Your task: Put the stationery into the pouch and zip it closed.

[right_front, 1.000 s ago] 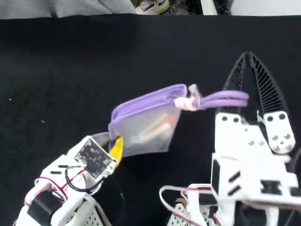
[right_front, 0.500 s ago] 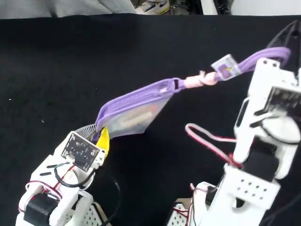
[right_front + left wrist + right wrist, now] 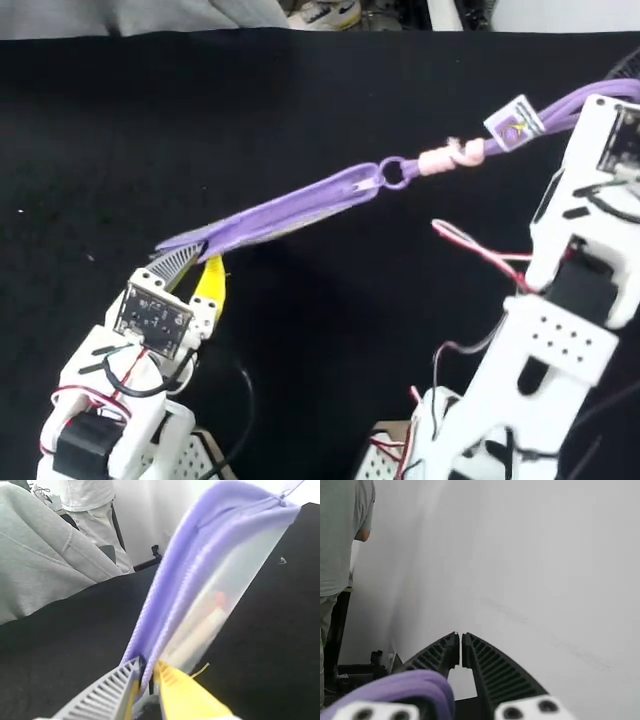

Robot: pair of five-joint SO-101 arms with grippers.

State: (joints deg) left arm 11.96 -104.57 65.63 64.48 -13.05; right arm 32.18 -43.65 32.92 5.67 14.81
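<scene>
The purple pouch [image 3: 285,213] [image 3: 200,565] hangs stretched above the black table [image 3: 300,100], running from near left to far right. The left gripper [image 3: 197,268] [image 3: 145,672] is pinched tight on its near-left corner. Stationery [image 3: 207,622] lies inside. The right gripper [image 3: 459,641] has its fingertips together, and the strap [image 3: 585,98] [image 3: 405,685] seems caught low between them.

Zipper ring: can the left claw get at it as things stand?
Probably not. The left claw is shut on one end of the stretched pouch, and the zipper ring hangs at the other end; it would have to let go first.
</scene>
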